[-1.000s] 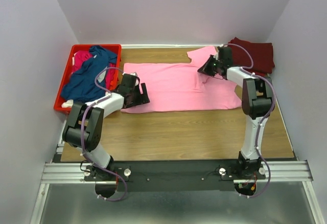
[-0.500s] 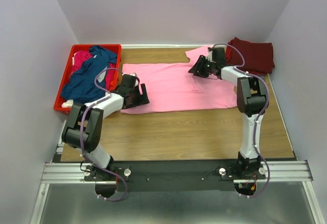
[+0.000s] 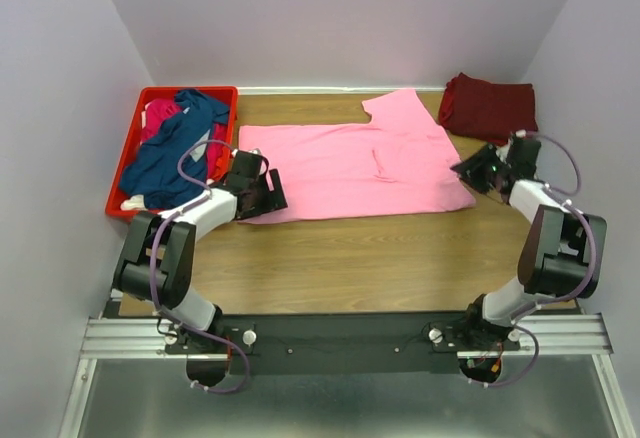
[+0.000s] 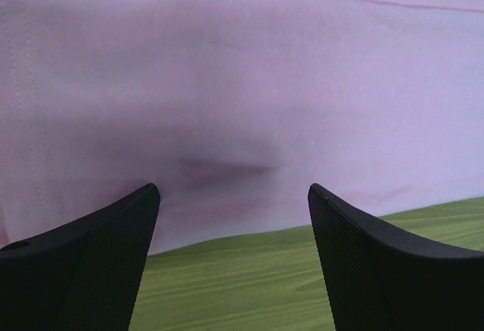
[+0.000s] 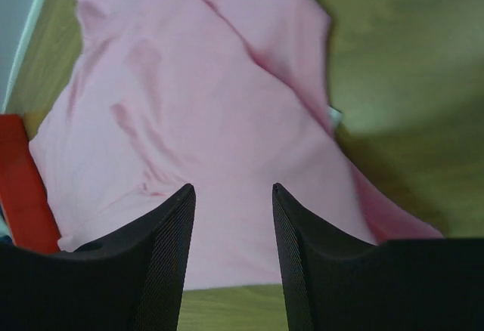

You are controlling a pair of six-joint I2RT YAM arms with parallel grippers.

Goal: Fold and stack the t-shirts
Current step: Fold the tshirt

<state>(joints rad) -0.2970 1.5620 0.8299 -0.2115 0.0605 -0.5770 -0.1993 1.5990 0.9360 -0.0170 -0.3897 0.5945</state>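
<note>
Light pink t-shirt (image 3: pixel 350 163): spread flat on the table (image 3: pixel 350 258). Its long axis runs from one gripper to the other, and one sleeve juts away from the arms at the right-gripper end.

Left gripper (image 3: pixel 272 194): jaws wide apart, nothing held. In the left wrist view the gripper (image 4: pixel 234 195) sits low over the shirt. The shirt's near edge (image 4: pixel 242 119) lies just behind the fingertips, and stitch lines run along the cloth to its left.

Right gripper (image 3: pixel 468 171): jaws partly apart, nothing held. In the right wrist view the gripper (image 5: pixel 231 189) points along the shirt (image 5: pixel 189 104), which stretches ahead and below.

Dark maroon t-shirt (image 3: pixel 490 108): folded, beyond the right gripper.

Navy t-shirt (image 3: pixel 170 153) and magenta t-shirt (image 3: pixel 160 116): heaped in the red crate (image 3: pixel 118 186), outboard of the left gripper.
</note>
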